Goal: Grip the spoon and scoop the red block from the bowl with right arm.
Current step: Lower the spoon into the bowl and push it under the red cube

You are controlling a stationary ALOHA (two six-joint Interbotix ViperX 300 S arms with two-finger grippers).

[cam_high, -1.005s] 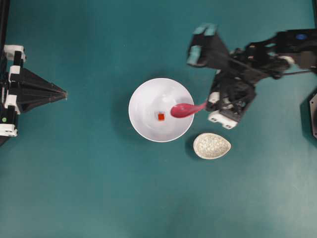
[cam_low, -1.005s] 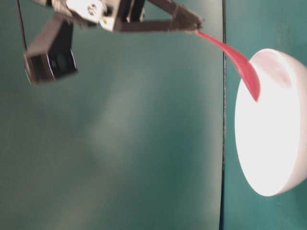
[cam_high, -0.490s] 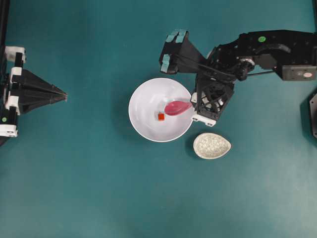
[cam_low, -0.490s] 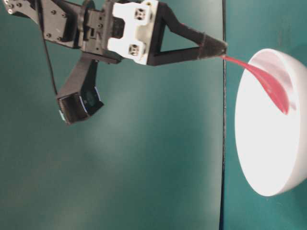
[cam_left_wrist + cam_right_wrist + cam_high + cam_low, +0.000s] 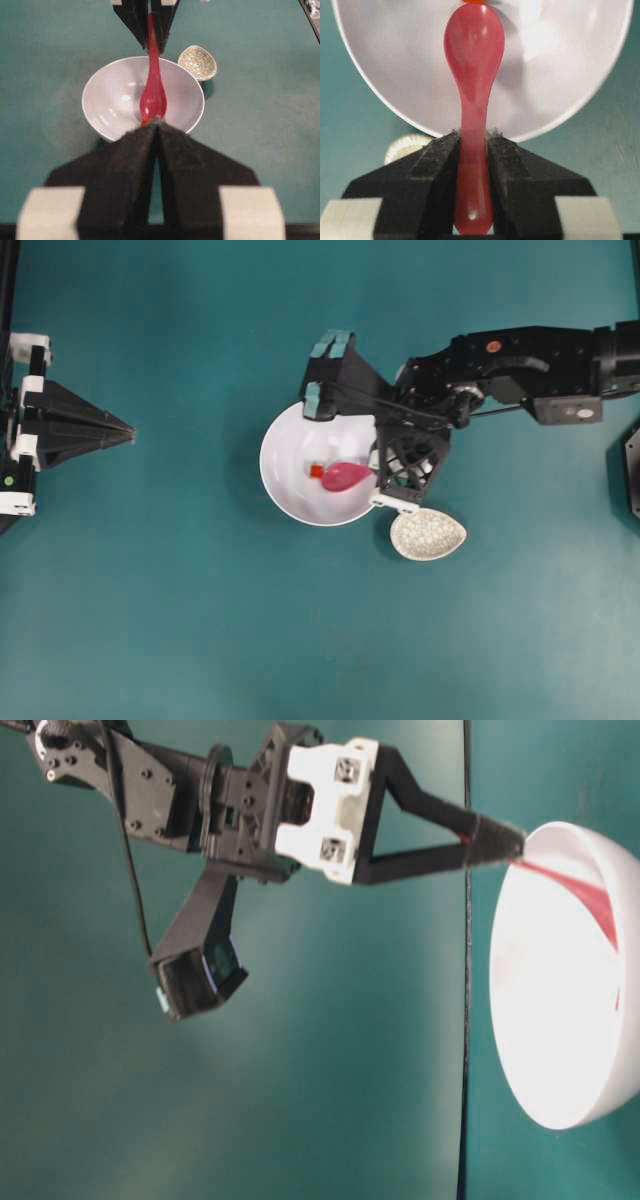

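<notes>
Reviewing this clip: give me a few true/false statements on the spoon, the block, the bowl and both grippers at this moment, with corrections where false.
1. The right gripper is shut on the spoon handle. True.
2. The red block already sits in the spoon's scoop. False: it lies on the floor of the bowl at the scoop's tip.
3. The spoon's scoop is inside the bowl. True.
4. The left gripper is reaching into the bowl. False: it rests far off at the table's edge, jaws together and holding nothing.
5. The speckled dish sits inside the bowl. False: it lies on the table beside the bowl.
</notes>
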